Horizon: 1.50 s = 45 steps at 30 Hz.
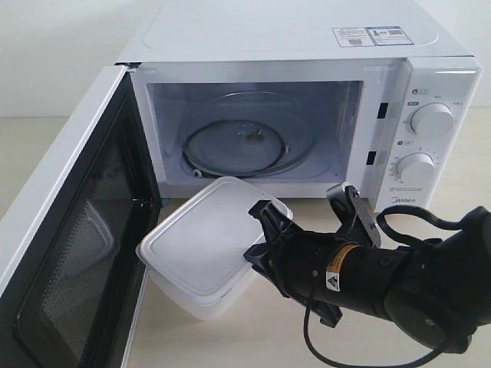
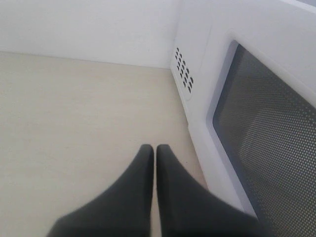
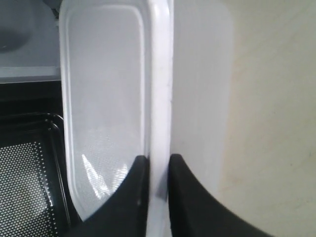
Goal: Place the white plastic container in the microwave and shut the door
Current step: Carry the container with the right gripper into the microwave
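Note:
The white plastic container (image 1: pixel 203 245) stands on the tabletop just in front of the microwave (image 1: pixel 307 46), below its open cavity. My right gripper (image 1: pixel 261 234) is shut on the container's near edge; in the right wrist view its black fingertips (image 3: pixel 139 170) pinch the lid rim (image 3: pixel 159 98). The door (image 1: pixel 69 230) stands swung wide open at the left, its black mesh inner face showing. The glass turntable (image 1: pixel 238 142) lies bare inside. My left gripper (image 2: pixel 155 150) is shut on nothing, well above the tabletop beside the door's outer window (image 2: pixel 271 128).
Two round dials (image 1: pixel 432 120) sit on the microwave's right panel. A black cable (image 1: pixel 322 345) droops from the right arm to the pale tabletop (image 1: pixel 253 337). The open door takes up the left front of the table.

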Available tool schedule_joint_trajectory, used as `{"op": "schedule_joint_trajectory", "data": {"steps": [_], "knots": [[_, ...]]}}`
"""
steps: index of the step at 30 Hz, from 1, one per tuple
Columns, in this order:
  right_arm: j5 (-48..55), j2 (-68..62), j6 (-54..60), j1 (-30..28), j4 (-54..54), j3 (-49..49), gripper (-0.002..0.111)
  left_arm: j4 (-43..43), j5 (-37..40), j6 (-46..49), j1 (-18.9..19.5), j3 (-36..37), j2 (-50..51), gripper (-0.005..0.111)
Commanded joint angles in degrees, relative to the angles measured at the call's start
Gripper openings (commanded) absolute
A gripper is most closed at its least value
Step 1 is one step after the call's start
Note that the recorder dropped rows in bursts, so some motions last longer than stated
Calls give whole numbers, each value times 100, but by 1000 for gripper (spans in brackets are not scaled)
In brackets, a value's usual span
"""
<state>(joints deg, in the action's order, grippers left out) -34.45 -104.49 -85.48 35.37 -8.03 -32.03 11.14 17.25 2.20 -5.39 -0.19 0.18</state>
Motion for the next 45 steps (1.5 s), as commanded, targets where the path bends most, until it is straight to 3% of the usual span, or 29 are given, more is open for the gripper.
{"op": "schedule_joint_trajectory", "data": {"steps": [1,11,26,30,39,45], "knots": [[56,-6,256,-1,-230,-16,0,-23,-28,-44,-31,19,-18,4],[46,97,291,-1,-263,6,0,-23,-28,-44,-31,19,-18,4],[895,1701,1264,-1,345,337,0,-23,-28,-44,-31,19,-18,4],[654,1726,1305,-1,889,337,0,-23,-28,-44,-31,19,-18,4],[-765,1693,2383,-1,3446,326,0,-23,-28,-44,-31,19,-18,4],[-185,1662,2778,-1,3911,60,0,-23,-28,-44,-31,19,-18,4]]}}
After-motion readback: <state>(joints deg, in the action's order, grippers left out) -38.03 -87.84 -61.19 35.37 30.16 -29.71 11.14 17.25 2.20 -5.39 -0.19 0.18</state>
